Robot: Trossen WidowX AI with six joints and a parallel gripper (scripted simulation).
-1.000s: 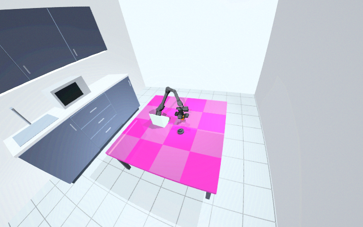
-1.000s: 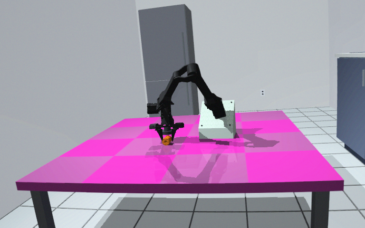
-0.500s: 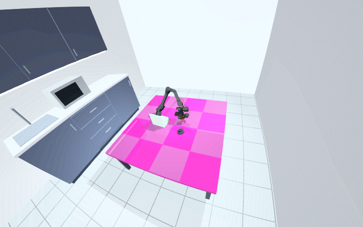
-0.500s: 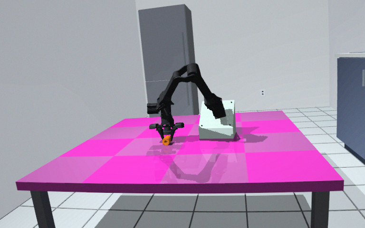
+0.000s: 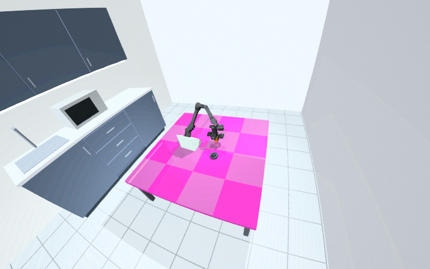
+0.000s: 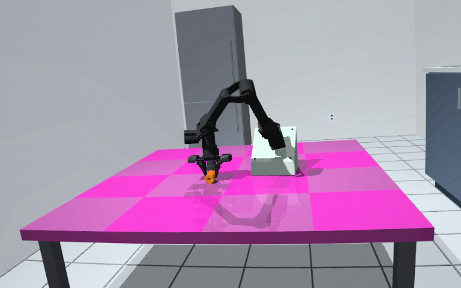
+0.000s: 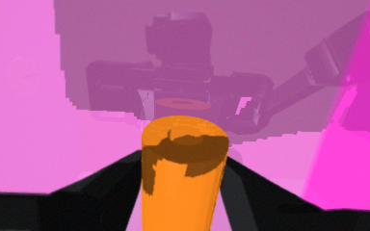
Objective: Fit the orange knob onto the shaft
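Jaws (image 5: 216,138) (image 6: 209,172) gripping orange knob (image 5: 216,140) (image 6: 209,177) (image 7: 182,192); round pedestal (image 5: 213,155) near, apart; pale slanted box (image 5: 188,142) (image 6: 273,167) off to side.

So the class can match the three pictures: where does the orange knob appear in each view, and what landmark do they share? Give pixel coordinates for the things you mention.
Top: just right of centre, a small orange spot at the pincer (image 5: 215,137) (image 6: 210,170) (image 7: 181,160).
Exterior: left of centre, below the arm; orange knob (image 5: 216,140) (image 6: 209,177) (image 7: 182,192).
Wrist: bottom centre, large.
Shared landmark: the pink table (image 5: 241,206) (image 6: 262,217) (image 7: 23,154).
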